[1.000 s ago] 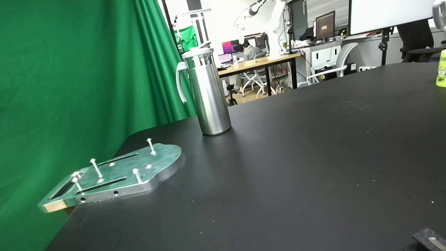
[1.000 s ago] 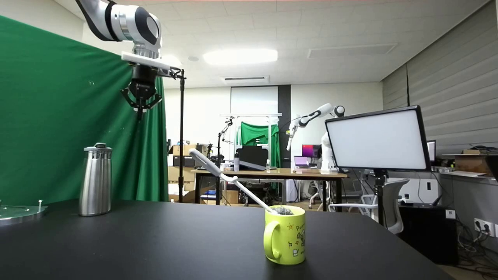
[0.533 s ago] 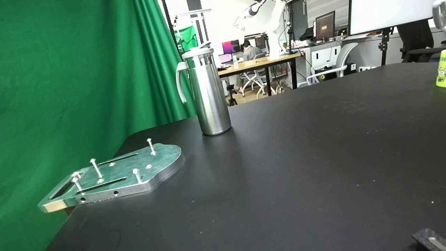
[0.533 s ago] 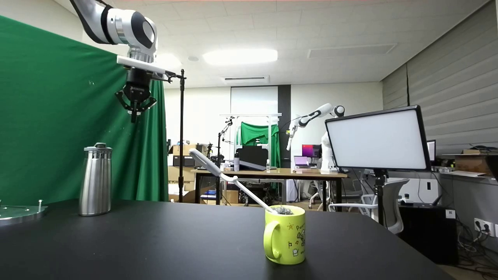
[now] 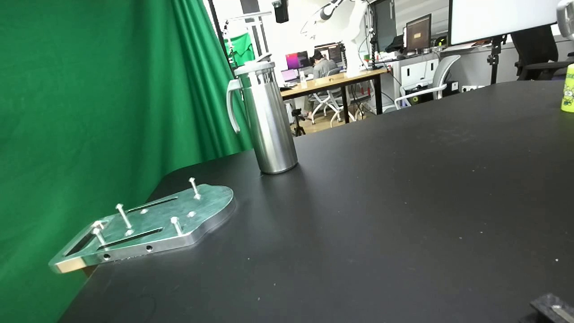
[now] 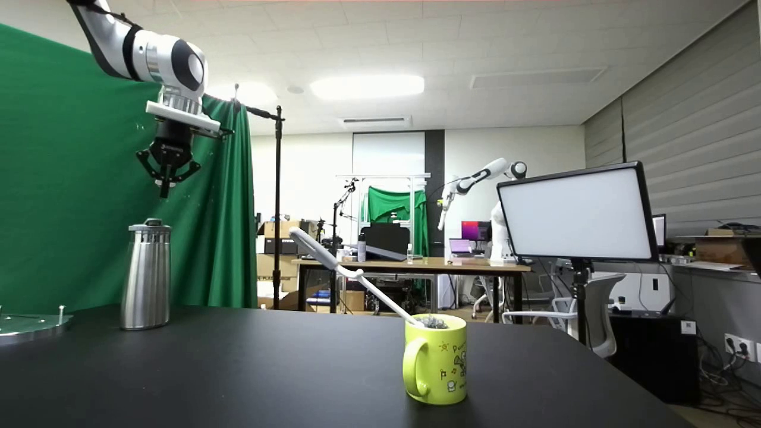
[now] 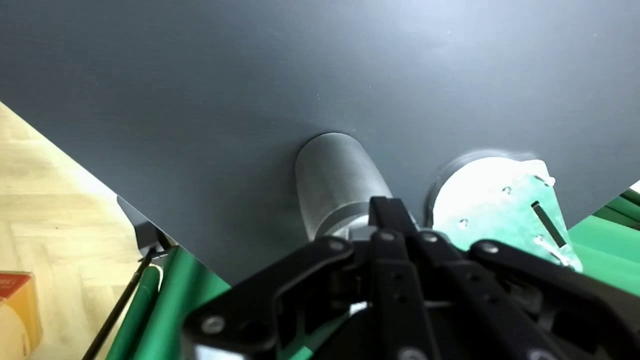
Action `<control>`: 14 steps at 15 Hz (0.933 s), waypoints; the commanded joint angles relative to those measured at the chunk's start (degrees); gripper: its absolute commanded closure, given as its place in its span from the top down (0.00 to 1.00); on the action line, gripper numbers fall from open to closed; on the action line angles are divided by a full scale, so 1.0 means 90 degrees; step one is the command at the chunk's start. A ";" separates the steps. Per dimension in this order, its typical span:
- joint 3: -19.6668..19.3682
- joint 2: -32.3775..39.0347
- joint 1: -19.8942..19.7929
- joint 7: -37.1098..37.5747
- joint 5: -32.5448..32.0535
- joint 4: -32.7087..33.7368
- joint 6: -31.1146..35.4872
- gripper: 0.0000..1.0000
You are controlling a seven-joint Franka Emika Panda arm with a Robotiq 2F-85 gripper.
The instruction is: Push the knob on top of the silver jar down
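In an exterior view: one white arm (image 6: 175, 62), one black tool (image 6: 164, 193) at its end, pointing down. Below the tip, near it and apart: one silver jar (image 6: 147, 279), upright on the black bench (image 6: 250, 368), one knob (image 6: 153, 222) on top. One yellow-green mug (image 6: 436, 365), well apart from the jar, one brush (image 6: 315, 248) slanting out of it. One green curtain (image 6: 65, 178) behind the jar. Farther back, a second white arm (image 6: 487, 172) and one bright panel (image 6: 574, 211).

In an exterior view: the jar shows one handle (image 5: 231, 105). Near it, one metal plate (image 5: 210, 197), flat, with two long slots (image 5: 130, 239) and at least four bolts (image 5: 194, 187) standing up; heads overlap at one end, so exact count uncertain. Mug cut off by the right edge. Black end of the tool at the top edge, higher than the jar and right of its lid. One seated person (image 5: 320, 68) far back.

In the wrist view: tool enters from the bottom, clenched, two fingers (image 7: 382, 215) pressed together, their ends over part of the jar's lid (image 7: 350, 227). Knob cannot be made out here. Plate beside the jar, a gap between; two bolts seen upright. One orange box (image 7: 17, 315) on the pale floor (image 7: 50, 210), lower left.
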 commanded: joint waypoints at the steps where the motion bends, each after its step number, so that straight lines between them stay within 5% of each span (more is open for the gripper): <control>1: 0.0111 0.0444 0.0165 -0.0149 -0.0180 0.0655 -0.0196 0.00; 14: 0.0095 0.1308 0.0412 -0.0264 -0.0571 0.1246 -0.0233 0.00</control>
